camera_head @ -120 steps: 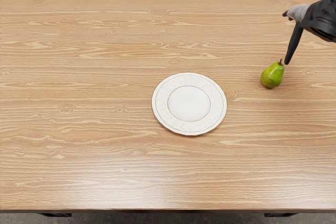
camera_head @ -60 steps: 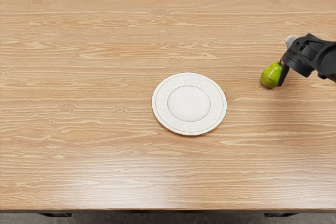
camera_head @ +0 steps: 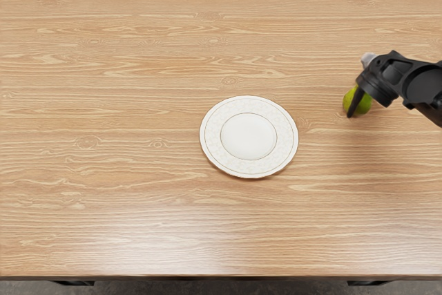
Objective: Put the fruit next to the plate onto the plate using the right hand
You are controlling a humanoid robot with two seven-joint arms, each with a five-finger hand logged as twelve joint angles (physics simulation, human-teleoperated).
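Observation:
A green pear stands on the table to the right of the white plate, about half a plate's width from its rim. My right hand comes in from the right edge and hangs right over the pear, hiding its top. One dark finger stretches down across the pear's left side. The hand looks open, and the pear rests on the wood. The plate holds nothing. The left arm is out of view.
The wooden table fills the view, with its front edge near the bottom of the picture and its far edge at the top. Only the plate and the pear lie on it.
My right hand has come down and moved left from above and behind the pear until it covers the fruit. The pear and the plate have stayed where they were.

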